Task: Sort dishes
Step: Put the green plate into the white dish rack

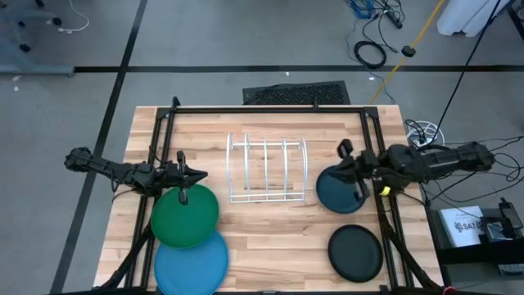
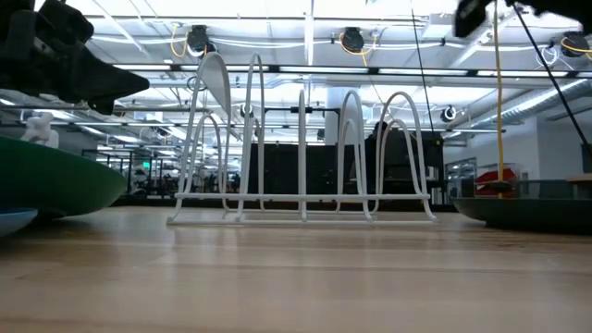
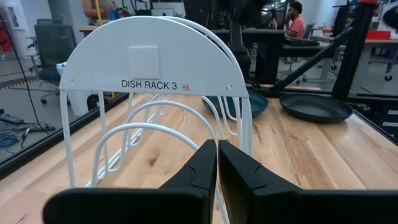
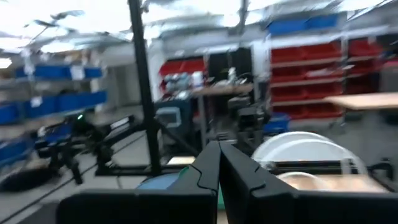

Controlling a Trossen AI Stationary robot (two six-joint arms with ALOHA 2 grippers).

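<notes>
The large green plate (image 1: 185, 215) lies flat at the near left, its near part resting on the light blue plate (image 1: 191, 262). The dark teal plate (image 1: 338, 192) lies flat right of the white wire rack (image 1: 266, 170), and the black plate (image 1: 355, 252) lies nearer, on the table. My left gripper (image 1: 199, 174) is shut and empty, held above the green plate's far edge, pointing at the rack (image 3: 155, 81). My right gripper (image 1: 344, 164) is shut and empty, above the teal plate's far edge. Both sets of fingers are shut in the wrist views (image 3: 217, 163) (image 4: 219, 163).
The rack stands upright at the table's middle with its slots empty (image 2: 301, 157). A black frame (image 1: 270, 109) runs along the table's far edge and down both sides. There is bare wood (image 1: 274, 246) between the plate pairs. A person (image 3: 295, 18) sits in the room beyond.
</notes>
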